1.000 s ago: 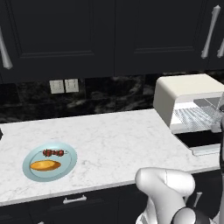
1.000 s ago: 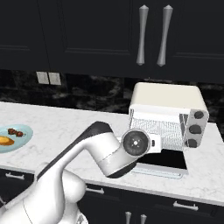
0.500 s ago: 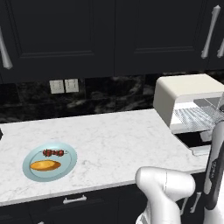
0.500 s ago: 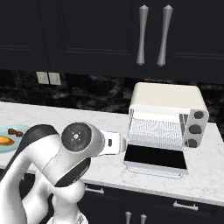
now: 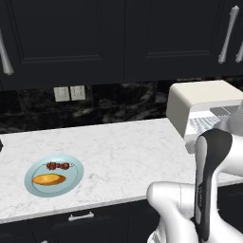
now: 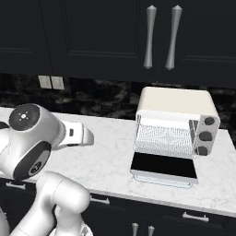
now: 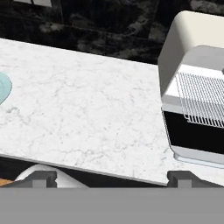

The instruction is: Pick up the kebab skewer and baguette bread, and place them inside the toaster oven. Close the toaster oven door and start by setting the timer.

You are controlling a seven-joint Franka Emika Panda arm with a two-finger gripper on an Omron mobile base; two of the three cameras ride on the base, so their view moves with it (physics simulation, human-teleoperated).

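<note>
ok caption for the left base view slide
Kebab skewer and baguette bread wait on a blue plate; toaster oven stands open.

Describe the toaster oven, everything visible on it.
The boxy cream-white toaster oven with its rounded top stands on the white marble counter, against the dark backsplash at the right end. Its dark glass door hangs fully open, lying flat and forward over the counter. A silver wire rack sits inside and looks bare. Three dark round knobs run down its right side panel. Nothing but the counter touches it.
</note>
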